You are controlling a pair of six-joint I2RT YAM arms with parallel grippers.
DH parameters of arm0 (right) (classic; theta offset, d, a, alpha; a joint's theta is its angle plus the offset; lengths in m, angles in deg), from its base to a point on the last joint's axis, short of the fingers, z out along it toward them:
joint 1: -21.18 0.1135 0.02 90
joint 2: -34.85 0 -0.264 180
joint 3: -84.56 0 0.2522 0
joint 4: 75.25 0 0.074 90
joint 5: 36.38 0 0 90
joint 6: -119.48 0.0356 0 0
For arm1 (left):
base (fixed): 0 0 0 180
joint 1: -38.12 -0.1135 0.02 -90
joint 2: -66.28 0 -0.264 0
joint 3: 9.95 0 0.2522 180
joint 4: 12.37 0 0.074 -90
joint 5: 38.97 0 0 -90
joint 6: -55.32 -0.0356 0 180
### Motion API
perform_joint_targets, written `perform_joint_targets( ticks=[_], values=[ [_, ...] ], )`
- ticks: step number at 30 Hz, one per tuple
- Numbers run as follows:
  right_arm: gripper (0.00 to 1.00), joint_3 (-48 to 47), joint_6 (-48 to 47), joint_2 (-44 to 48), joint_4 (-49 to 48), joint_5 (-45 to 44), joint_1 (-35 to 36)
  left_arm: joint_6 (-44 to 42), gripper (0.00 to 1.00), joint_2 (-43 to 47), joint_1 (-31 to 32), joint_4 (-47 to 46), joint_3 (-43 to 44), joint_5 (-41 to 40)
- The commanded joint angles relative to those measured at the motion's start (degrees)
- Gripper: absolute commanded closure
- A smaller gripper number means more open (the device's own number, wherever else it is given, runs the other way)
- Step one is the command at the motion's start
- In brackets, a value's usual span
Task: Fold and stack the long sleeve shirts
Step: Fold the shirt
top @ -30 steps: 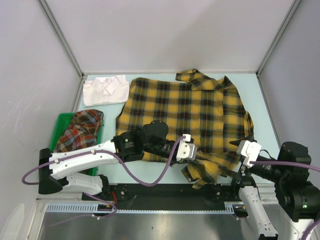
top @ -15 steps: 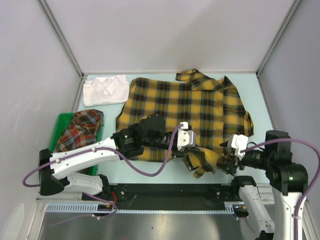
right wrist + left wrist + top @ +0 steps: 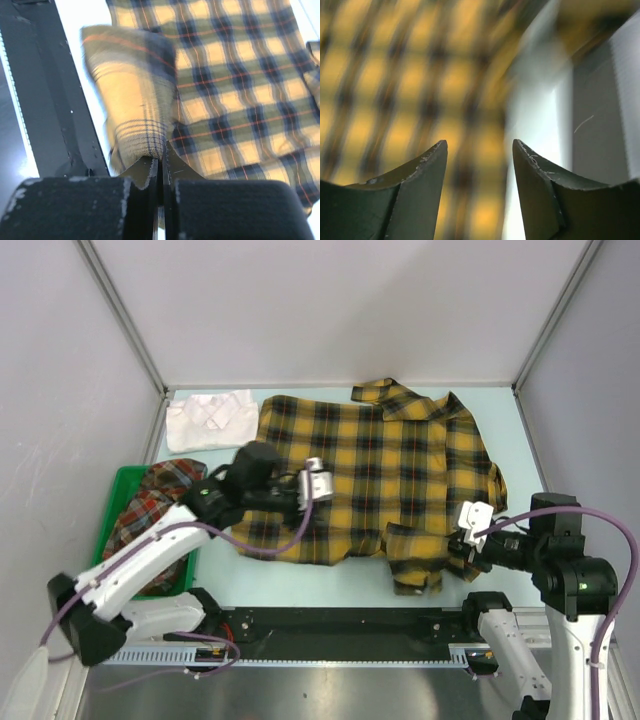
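Shirt: yellow-and-black plaid shirt spread flat mid-counter, collar toward the right, hem toward the left, collar-to-hem line running right to left.
Sleeve: folded sleeve bunched at the near right corner.
Right tool: pressed together, pinching the sleeve; arm raised, pointing left.
Left tool: fingers spread, empty, above the shirt's left half; arm reaching diagonally over the green bin.
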Motion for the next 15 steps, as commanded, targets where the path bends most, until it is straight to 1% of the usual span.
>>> perform_joint_targets(
  ticks=[1,2,3,4,7,9,11,15],
  values=[
    [1.0,-1.75,1.68,-1.11,1.0,-3.07,0.39,-28.8,0.4,12.84,-14.25,25.38,-14.13,-5.7],
    [1.0,-1.66,1.6,-1.38,1.0,-2.81,0.48,-32.27,0.4,14.45,-16.64,26.63,-17.21,-7.29],
    [1.0,-1.49,1.6,-1.64,1.0,-2.81,0.48,-35.53,0.41,15.51,-18.93,27.86,-22.29,-8.62],
    [1.0,-1.4,1.51,-1.82,0.91,-3.24,0.48,-38.95,0.41,16.65,-22.34,28.22,-24.6,-11.24],
    [1.0,-0.96,0.98,-2.87,0.21,-4.82,0.48,-41.53,0.41,15.79,-26.58,26.04,-30.24,-13.37],
    [1.0,-1.22,0.98,-4.01,0.12,-5.27,0.56,-40.75,0.41,14.91,-26.77,20.96,-32.53,-14.69],
    [1.0,-1.66,0.89,-5.42,0.12,-5.01,0.57,-40.92,0.41,13.51,-26.68,17.78,-34.37,-16.8],
    [1.0,-2.28,1.07,-7.26,-0.06,-5.18,0.65,-44.69,0.41,12.88,-26.77,12.34,-37.36,-18.21]
  ],
)
